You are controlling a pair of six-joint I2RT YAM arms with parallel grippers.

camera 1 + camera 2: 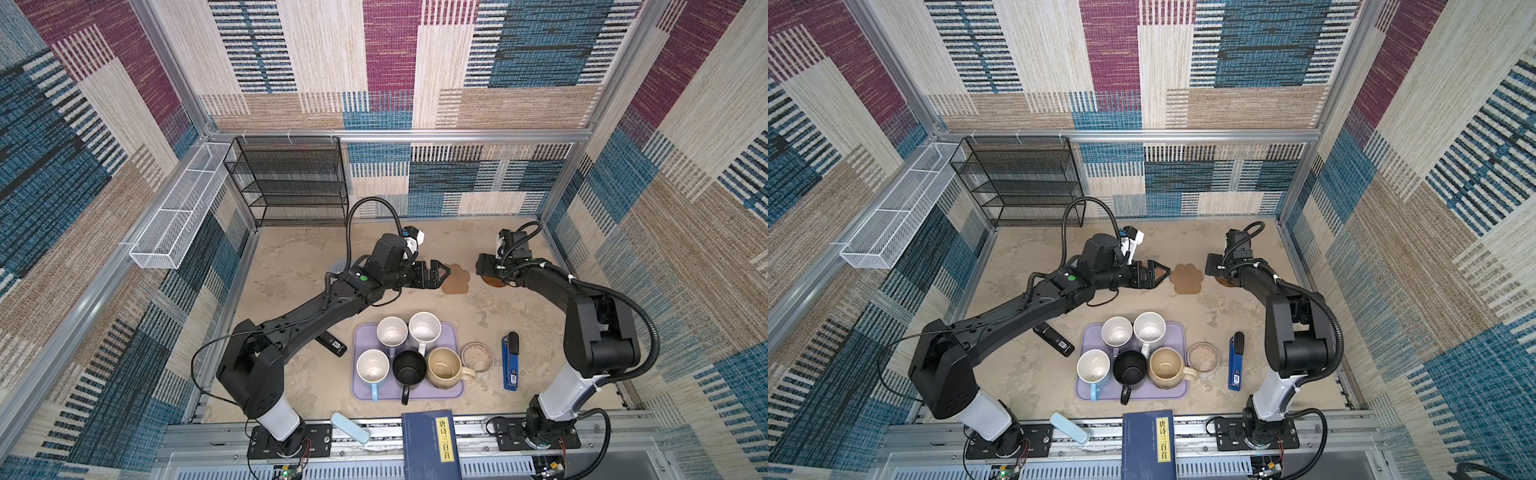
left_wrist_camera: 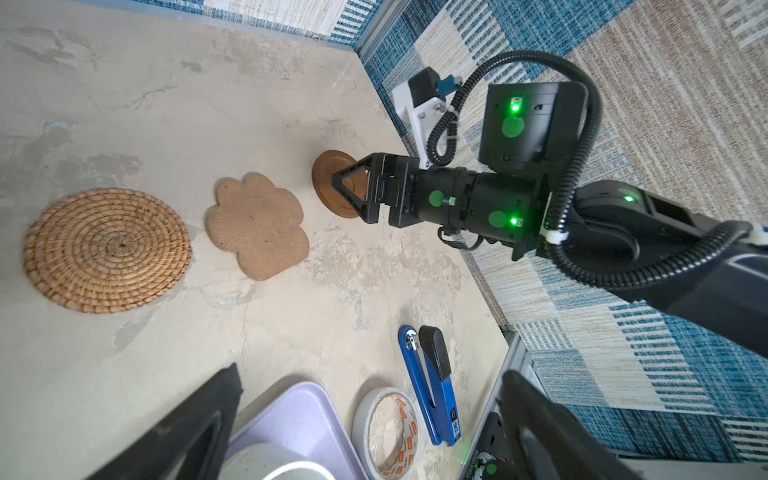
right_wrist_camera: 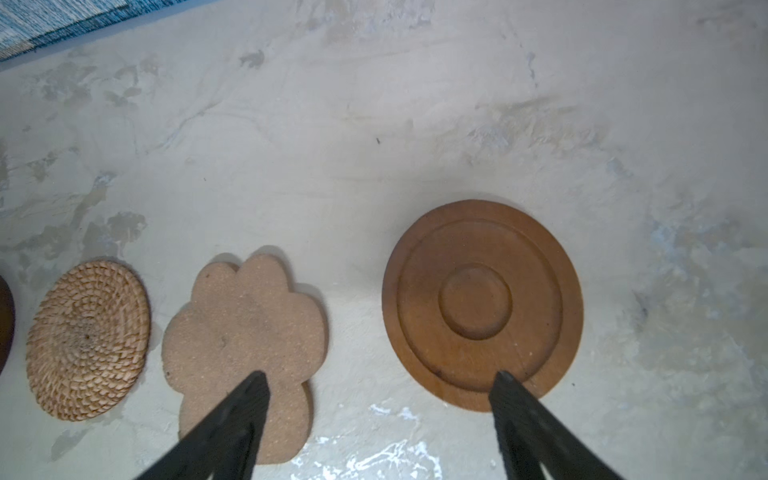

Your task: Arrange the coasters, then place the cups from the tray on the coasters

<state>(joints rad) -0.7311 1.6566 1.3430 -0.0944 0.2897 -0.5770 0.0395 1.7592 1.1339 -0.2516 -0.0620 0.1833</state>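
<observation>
Several coasters lie in a row at the back: a rattan round [image 3: 87, 338], a cork paw [image 3: 245, 332] [image 1: 456, 279] and a ringed wooden disc [image 3: 482, 303]. A second dark disc [image 3: 4, 320] shows only its edge. The grey-blue crocheted one [image 1: 338, 266] peeks out behind my left arm. My right gripper [image 3: 379, 376] [image 1: 486, 270] hangs open and empty over the gap between paw and disc. My left gripper [image 1: 440, 272] [image 2: 372, 374] is open above the rattan round. The lilac tray [image 1: 361, 390] holds the lavender [image 1: 392, 331], speckled white [image 1: 424, 327], light blue [image 1: 372, 365], black [image 1: 409, 368] and cream [image 1: 444, 365] cups.
A tape roll [image 1: 476, 357] and a blue stapler [image 1: 511, 361] lie right of the tray. A black device [image 1: 331, 344] lies to its left. A dark-blue book [image 1: 430, 444] and a pale case [image 1: 350, 427] sit at the front edge. A black mesh shelf [image 1: 291, 183] stands at the back left.
</observation>
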